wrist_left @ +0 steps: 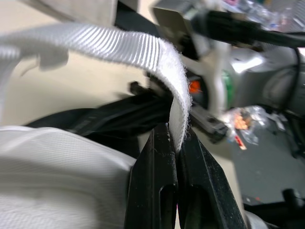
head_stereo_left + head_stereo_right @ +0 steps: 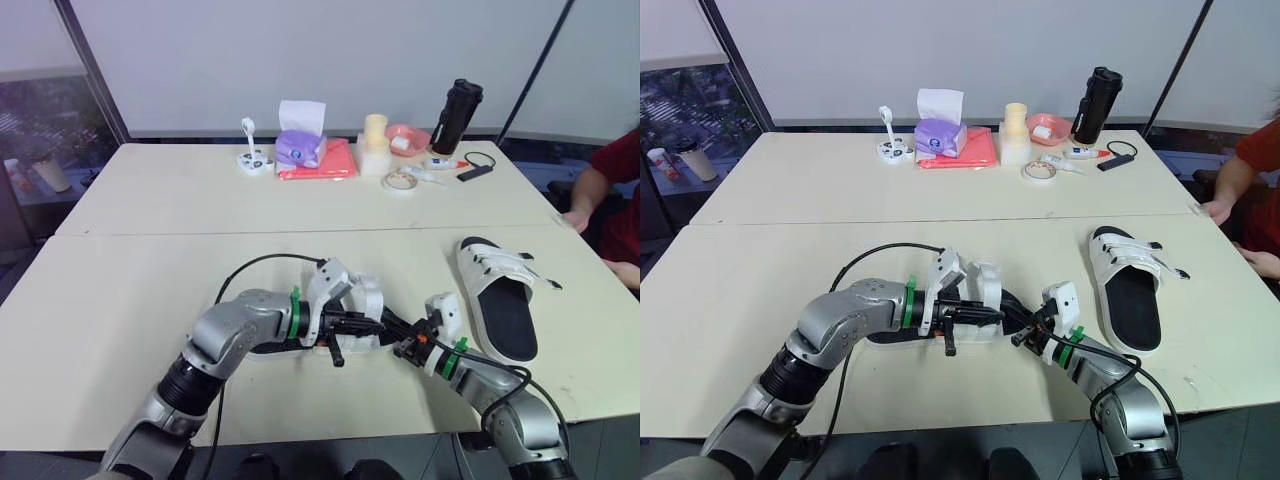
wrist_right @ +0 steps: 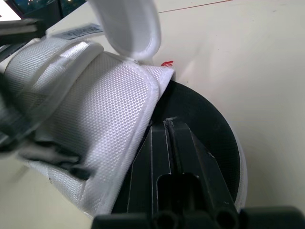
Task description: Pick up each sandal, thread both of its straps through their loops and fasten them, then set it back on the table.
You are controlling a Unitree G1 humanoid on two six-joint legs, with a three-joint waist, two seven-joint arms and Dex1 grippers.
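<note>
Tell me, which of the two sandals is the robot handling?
The near sandal, its strap pinched by the left gripper; the other sandal lies alone at the right.

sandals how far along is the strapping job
Not done: the far sandal lies flat on the table with its straps loose, their ends sticking out past its right side. In hand: the near sandal, with the left tool shut on its loose strap and the right tool, shut, against its black footbed. Left: thread and fasten that strap, check its other one, release it on the table, then thread and fasten the far sandal's straps.
</note>
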